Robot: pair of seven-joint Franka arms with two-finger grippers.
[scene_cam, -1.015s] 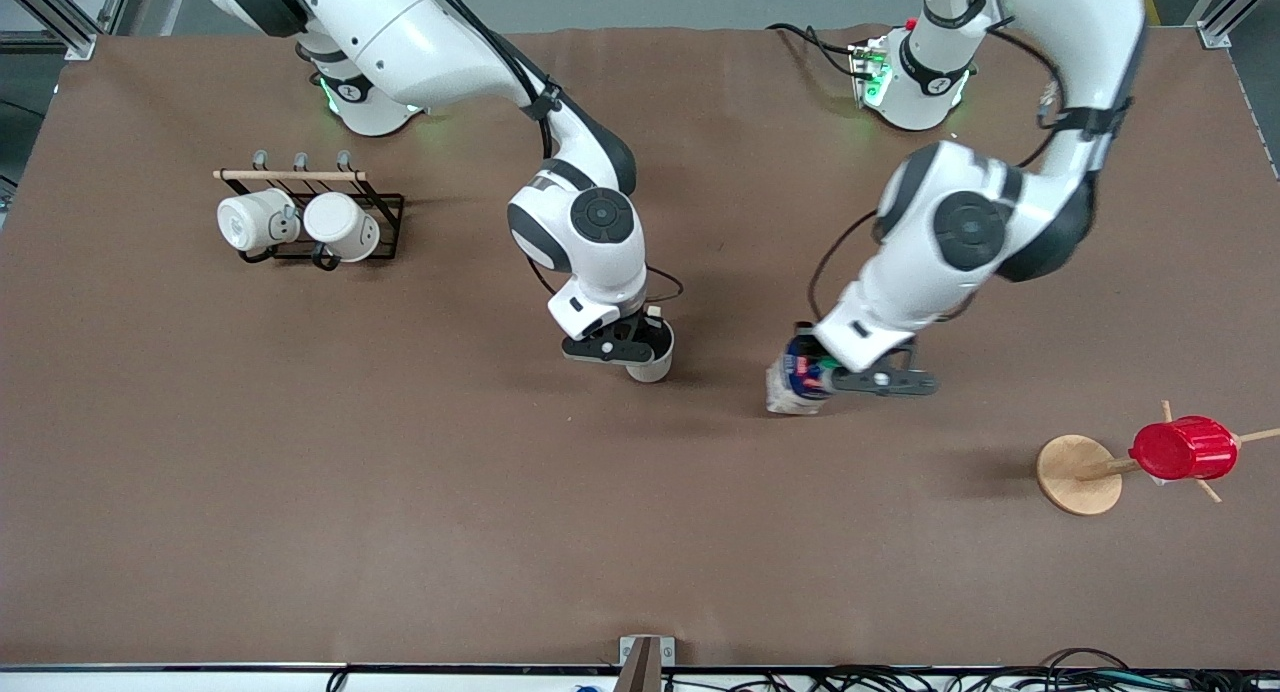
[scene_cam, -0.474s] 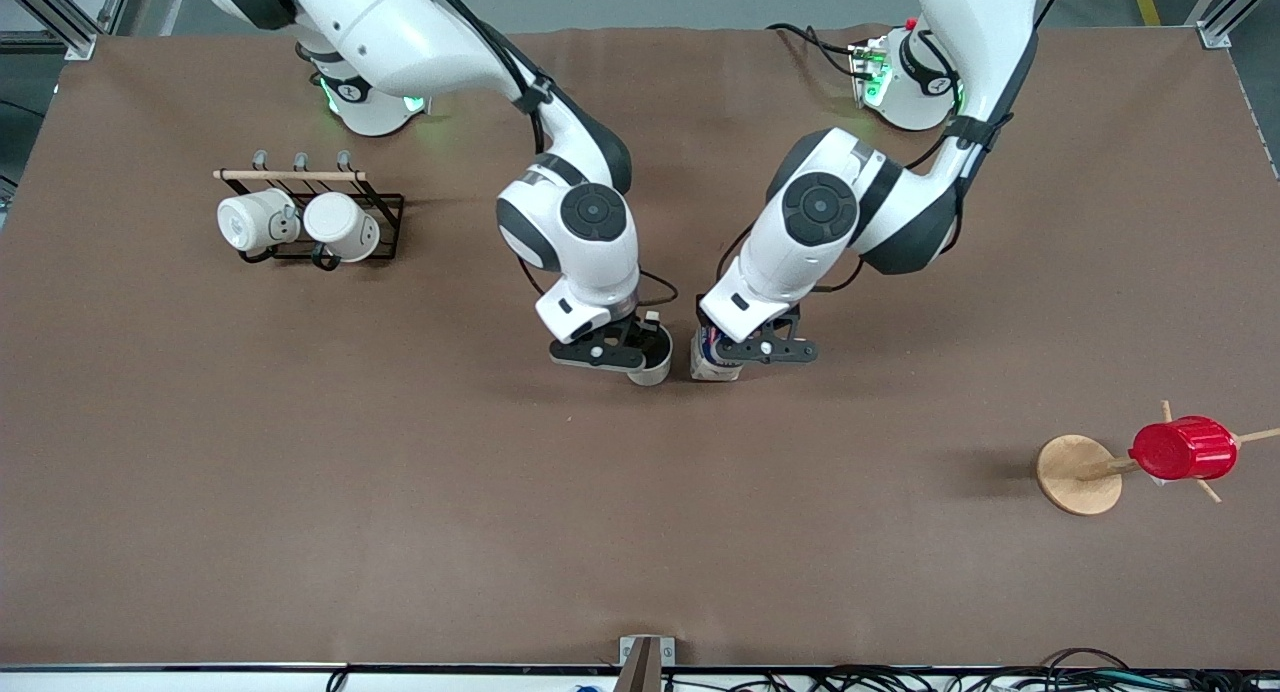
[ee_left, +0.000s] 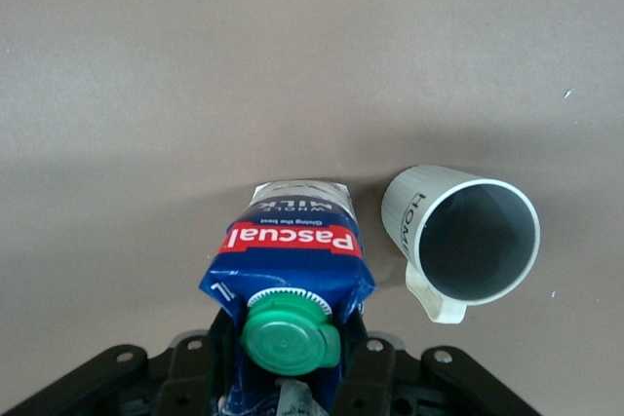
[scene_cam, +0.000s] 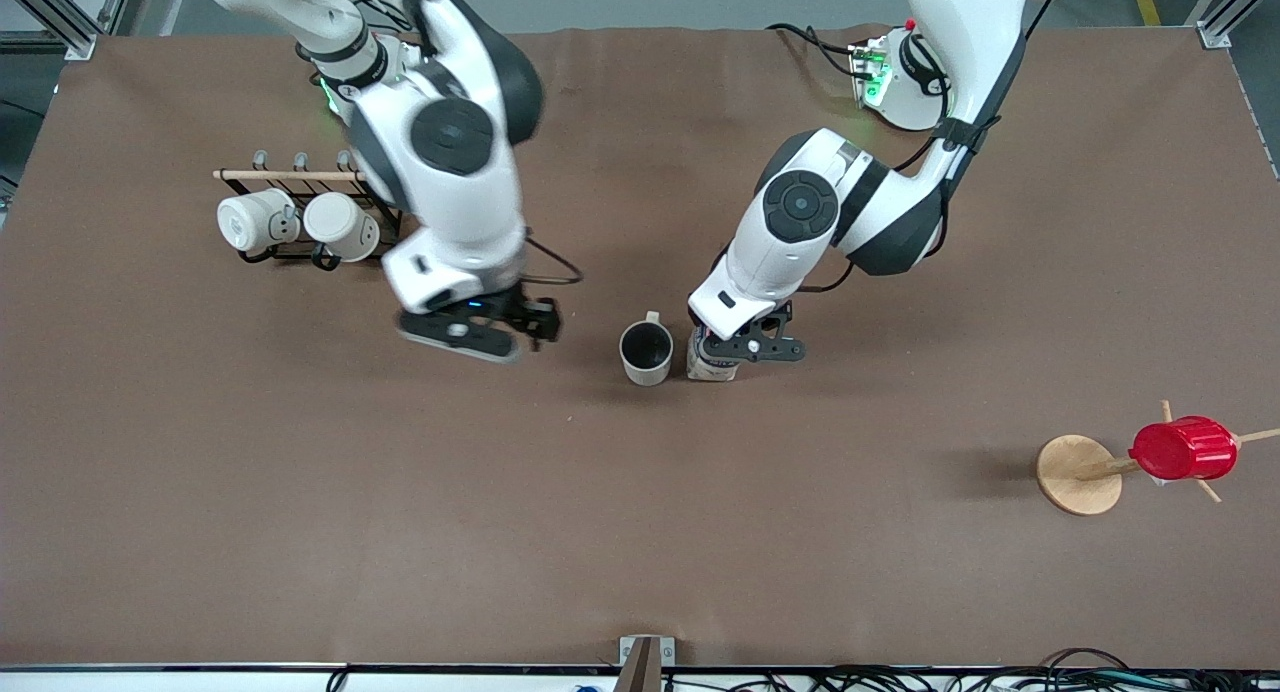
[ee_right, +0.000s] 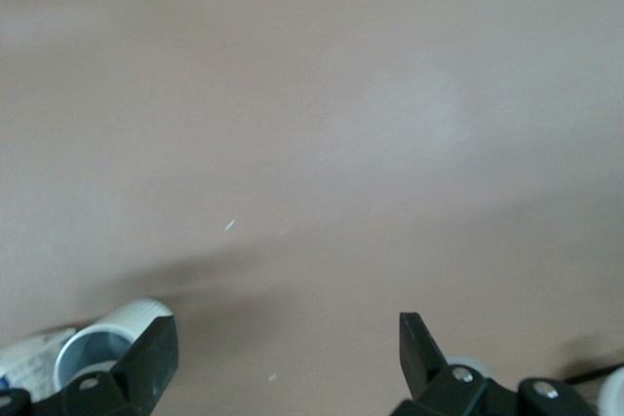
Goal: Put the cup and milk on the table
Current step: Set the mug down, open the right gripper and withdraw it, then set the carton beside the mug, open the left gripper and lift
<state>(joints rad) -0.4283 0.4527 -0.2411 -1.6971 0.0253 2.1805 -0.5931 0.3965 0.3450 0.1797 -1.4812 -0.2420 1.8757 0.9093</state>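
Both arms have glossy white shells with dark grey joint bands and round grey joint caps marked by a small central ring. Thin black cables loop beside the wrists. Green indicator lights glow at both bases. The left hand (scene_cam: 737, 350) and right hand (scene_cam: 480, 330) are black, with silver screws.

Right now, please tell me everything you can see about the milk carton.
The milk is a small gable-top carton: dark blue upper part, red label reading Pascual, round green cap, white lower part. It looks like coated card. It stands upright on the table, close beside the cup, toward the left arm's end; whether they touch is unclear. The left gripper is closed around its upper part.
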